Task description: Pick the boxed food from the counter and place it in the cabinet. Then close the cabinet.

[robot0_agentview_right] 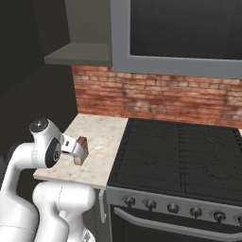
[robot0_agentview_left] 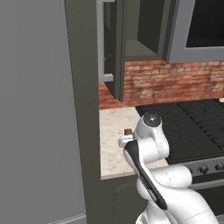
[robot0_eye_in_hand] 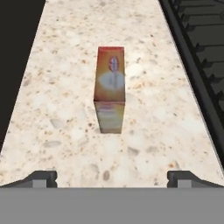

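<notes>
Right, the boxed food [robot0_eye_in_hand: 110, 96] sits dead centre ahead of the claw [robot0_eye_in_hand: 112, 177], standing on the speckled beige counter [robot0_eye_in_hand: 65, 109], and the two dark fingertips [robot0_eye_in_hand: 41, 177] are spread wide, one low at each side of the hand view, with the box lined up between them but a little way beyond, not touching either. Nothing is held; the claw is wide and empty.

From the right base view the box [robot0_agentview_right: 81, 150] stands just beside the hand, near the front half of the counter [robot0_agentview_right: 101, 137], left of the black stovetop [robot0_agentview_right: 179, 151]. In the left base view only the brown top of the box [robot0_agentview_left: 128, 131] peeks out past the arm's wrist.

The box stands upright, long axis vertical. Its narrow face turns toward the claw, and in the hand view its broad rust-brown top-to-front surface runs away from the camera along the counter's length, parallel to the stove's edge [robot0_eye_in_hand: 192, 65].

As for the label: there is a pale grey-white blotch with a small reddish and bluish mark on the box face, but it is too blurred to read any writing or brand.

Up above, the dark grey-olive cabinet [robot0_agentview_left: 140, 30] hangs over the counter with its door [robot0_agentview_left: 114, 48] swung open, edge-on to the left base camera, beside the grey-framed unit with a black window [robot0_agentview_left: 197, 30].
</notes>
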Robot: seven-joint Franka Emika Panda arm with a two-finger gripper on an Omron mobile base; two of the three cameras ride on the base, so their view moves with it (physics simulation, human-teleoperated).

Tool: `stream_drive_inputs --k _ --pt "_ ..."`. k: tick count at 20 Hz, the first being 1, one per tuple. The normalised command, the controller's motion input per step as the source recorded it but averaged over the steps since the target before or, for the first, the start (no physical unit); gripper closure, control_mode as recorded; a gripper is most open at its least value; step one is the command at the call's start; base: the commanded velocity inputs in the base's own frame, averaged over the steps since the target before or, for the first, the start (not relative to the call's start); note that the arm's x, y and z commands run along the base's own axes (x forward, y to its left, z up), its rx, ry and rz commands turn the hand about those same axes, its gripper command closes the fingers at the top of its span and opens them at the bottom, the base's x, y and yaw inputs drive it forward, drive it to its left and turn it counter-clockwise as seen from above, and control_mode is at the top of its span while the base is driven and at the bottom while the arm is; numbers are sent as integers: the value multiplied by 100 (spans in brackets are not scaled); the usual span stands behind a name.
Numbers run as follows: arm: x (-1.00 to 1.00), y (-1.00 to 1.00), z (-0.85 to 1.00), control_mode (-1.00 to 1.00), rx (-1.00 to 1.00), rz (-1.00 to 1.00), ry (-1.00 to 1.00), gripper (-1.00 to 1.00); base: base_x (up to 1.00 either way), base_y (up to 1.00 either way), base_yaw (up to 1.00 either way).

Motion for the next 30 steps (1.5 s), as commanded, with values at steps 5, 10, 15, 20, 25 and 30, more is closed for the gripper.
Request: stream_drive_inputs --k 5,10,15,20,25,30 --pt "26 0 -38 -100 0 0 -1 -100 0 0 0" --pt "32 0 -25 -100 0 0 -5 -100 0 0 0" --pt "24 -7 -36 -100 0 -2 -2 -100 0 0 0" --pt "26 -19 -39 -100 0 -4 0 -100 0 0 0" --pt "31 -18 -41 -100 1 -5 0 -100 0 0 0" --pt "39 -5 -49 -100 0 -3 0 -100 0 0 0"
